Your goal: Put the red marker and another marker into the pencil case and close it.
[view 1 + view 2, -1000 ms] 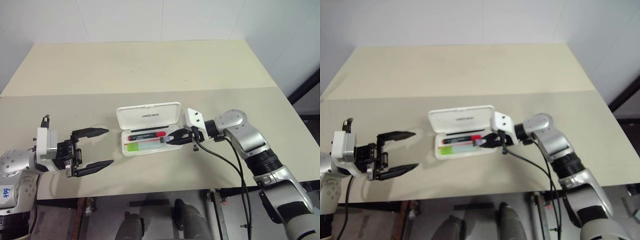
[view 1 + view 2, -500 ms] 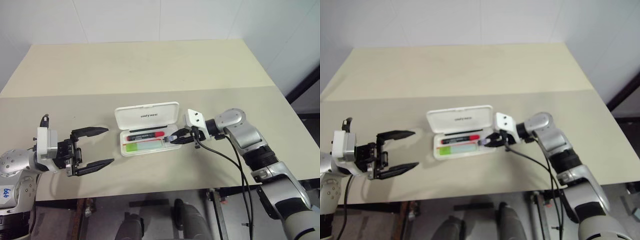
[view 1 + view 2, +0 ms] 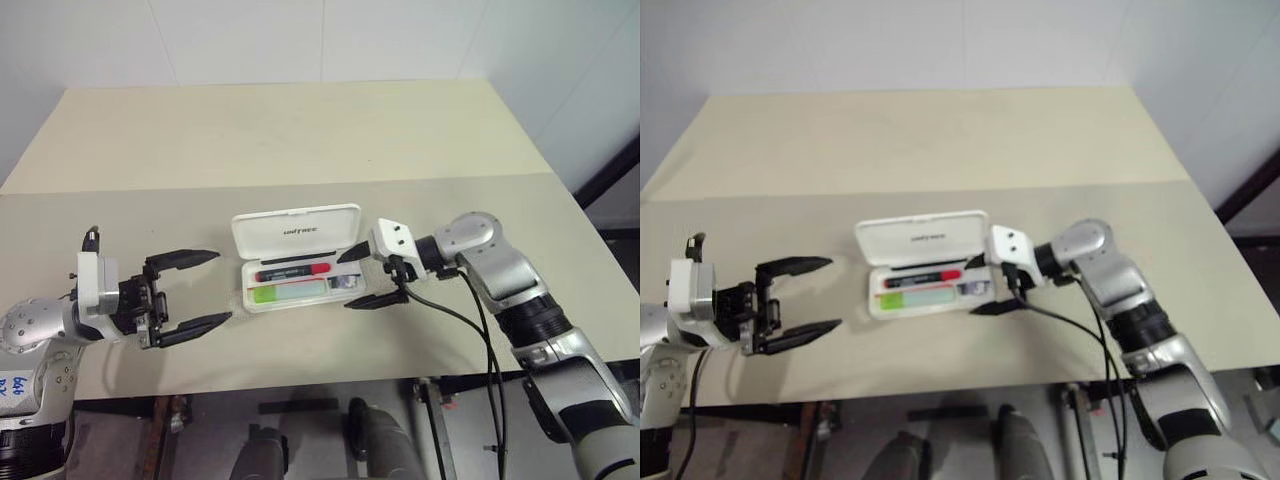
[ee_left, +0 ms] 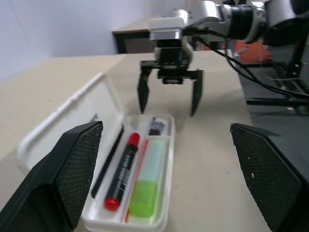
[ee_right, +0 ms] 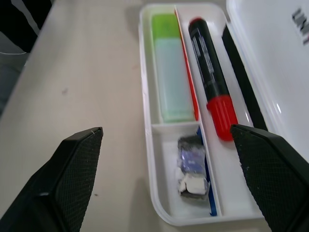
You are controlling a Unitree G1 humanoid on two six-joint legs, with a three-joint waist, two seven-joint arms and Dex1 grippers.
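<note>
Right end effector [image 3: 362,277] wide, left end effector [image 3: 192,292] wide, glossy white rounded pencil case [image 3: 297,232] open

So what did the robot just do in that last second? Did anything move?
The right hand, shut at the end of the open pencil case a second ago, has spread its fingers wide and drawn slightly back from it; it holds nothing. The red marker, the green highlighter and the small silvery object lie in the case as before. The left hand stays open and empty beside the case, and the lid stays up.
</note>
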